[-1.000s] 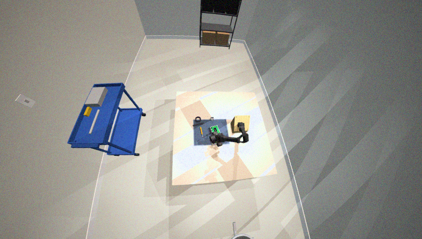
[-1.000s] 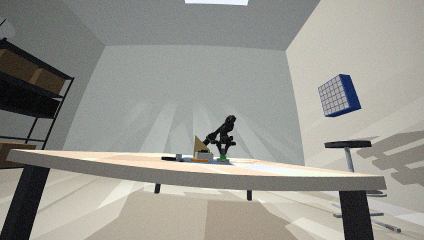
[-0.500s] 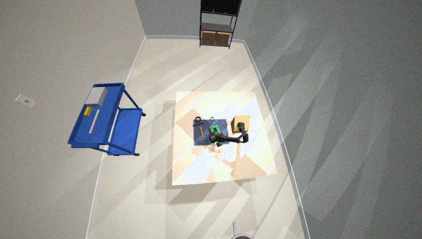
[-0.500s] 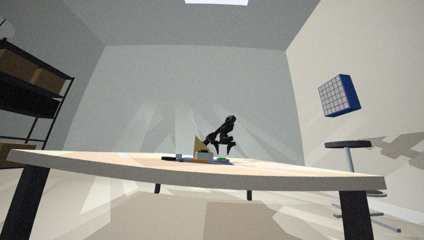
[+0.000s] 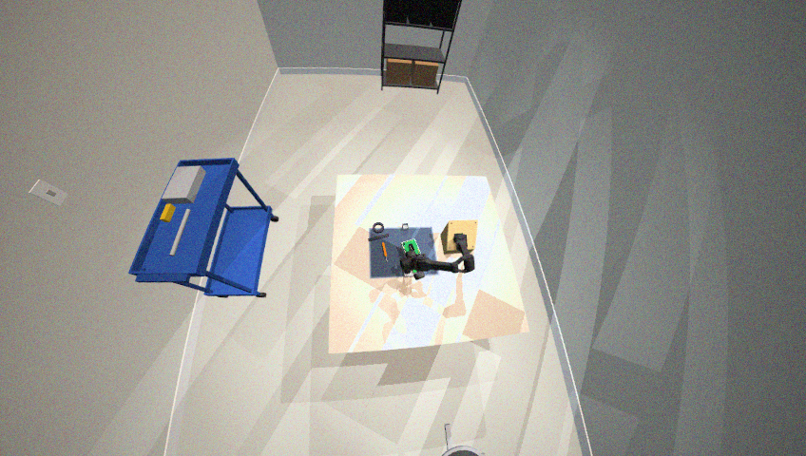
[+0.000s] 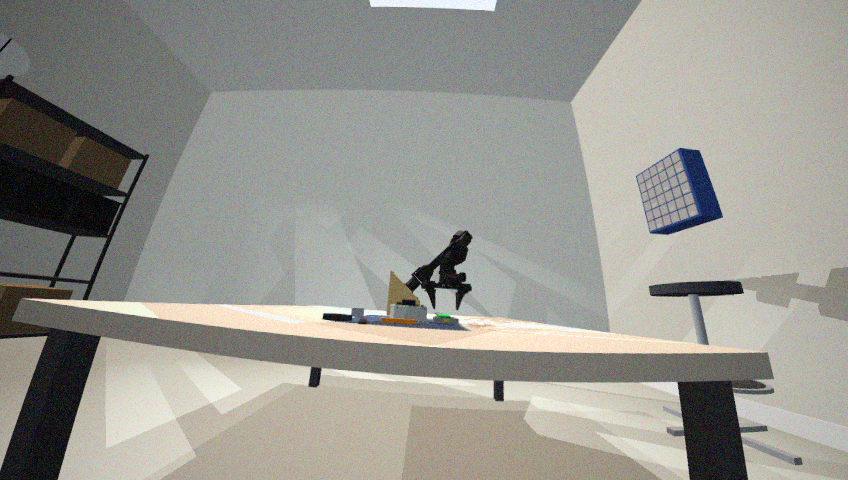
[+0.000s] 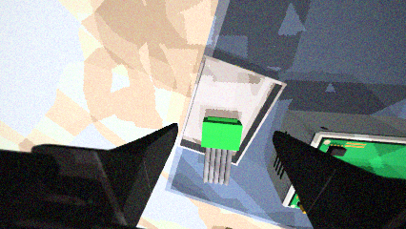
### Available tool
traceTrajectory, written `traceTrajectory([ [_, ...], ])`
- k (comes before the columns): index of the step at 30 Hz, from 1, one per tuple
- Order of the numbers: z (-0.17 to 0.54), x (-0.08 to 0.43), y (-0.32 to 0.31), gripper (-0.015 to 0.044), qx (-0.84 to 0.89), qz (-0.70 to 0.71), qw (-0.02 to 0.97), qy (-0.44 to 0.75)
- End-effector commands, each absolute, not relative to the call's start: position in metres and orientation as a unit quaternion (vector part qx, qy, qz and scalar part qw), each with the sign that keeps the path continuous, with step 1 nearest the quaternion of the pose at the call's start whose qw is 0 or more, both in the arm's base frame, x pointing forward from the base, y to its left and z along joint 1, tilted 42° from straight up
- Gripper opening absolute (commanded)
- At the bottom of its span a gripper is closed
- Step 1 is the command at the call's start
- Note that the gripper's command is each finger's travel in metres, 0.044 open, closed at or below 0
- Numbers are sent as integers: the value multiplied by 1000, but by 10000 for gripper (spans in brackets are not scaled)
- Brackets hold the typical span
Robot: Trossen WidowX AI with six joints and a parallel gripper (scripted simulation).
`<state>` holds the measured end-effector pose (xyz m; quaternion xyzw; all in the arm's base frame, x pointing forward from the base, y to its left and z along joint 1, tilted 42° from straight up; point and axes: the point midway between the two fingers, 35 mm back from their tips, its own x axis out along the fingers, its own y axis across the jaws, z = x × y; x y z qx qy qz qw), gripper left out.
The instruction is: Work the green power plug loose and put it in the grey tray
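We are holding our claw [image 5: 411, 270] [image 6: 446, 308] [image 7: 224, 131] wide above the tray [image 7: 197, 91]. The green plug [image 7: 222, 135] is lying toward the tray's six o'clock, wires overhanging its rim.

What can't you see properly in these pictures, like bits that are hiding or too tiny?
- Grey tray, top view: the arm covers most of it.
- Socket on the circuit board, wrist view: cut off by the picture's edge and partly behind the pincer.
- Orange tool, top view: too small to tell what kind.
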<state>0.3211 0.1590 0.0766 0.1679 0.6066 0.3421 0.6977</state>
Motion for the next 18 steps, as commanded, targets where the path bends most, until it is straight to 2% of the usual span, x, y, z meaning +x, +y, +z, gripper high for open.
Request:
traceTrajectory([
  [1, 76, 321, 159, 440, 167, 341, 698, 607],
  [5, 82, 322, 153, 440, 166, 341, 698, 608],
  [12, 138, 319, 101, 440, 163, 340, 696, 611],
  [18, 140, 318, 100, 440, 163, 340, 695, 611],
])
